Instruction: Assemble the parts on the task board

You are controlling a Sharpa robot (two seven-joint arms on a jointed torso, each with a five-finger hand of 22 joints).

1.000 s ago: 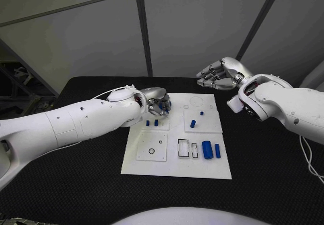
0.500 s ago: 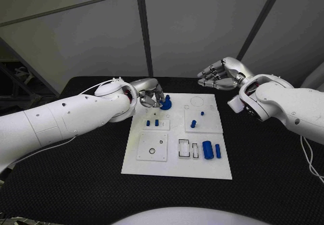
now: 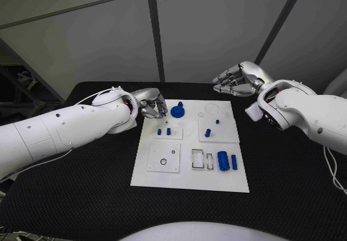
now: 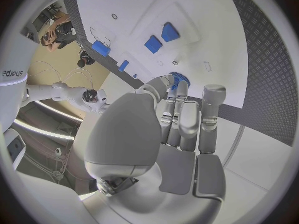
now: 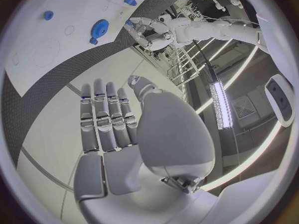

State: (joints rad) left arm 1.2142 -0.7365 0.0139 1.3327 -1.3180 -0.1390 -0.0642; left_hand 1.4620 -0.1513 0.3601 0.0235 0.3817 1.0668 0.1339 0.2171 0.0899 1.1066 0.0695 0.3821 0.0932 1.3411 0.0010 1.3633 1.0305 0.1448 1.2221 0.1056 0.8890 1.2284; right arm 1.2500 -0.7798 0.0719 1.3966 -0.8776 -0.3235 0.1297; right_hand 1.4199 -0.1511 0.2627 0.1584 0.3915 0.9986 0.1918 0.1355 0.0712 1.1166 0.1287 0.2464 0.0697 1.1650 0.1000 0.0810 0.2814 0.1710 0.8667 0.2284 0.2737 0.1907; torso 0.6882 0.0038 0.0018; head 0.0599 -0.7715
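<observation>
Left hand (image 4: 177, 134) over the task board (image 4: 206, 35), fingers extended side by side, holding a small blue part. Blue gear-like part (image 4: 179, 77) just beyond the fingertips (image 4: 213, 92), contact unclear. Two blue parts (image 4: 162, 37) stand mid-board; more blue parts (image 4: 101, 48) near the board's far edge.

My left arm reaches in from the near left, its hand (image 3: 153, 107) at the task board's (image 3: 189, 178) far left corner, fingers (image 4: 187, 119) curled around a small blue part. My right hand (image 3: 237, 80) hangs beyond the board's far right corner, fingers side by side, holding nothing.
</observation>
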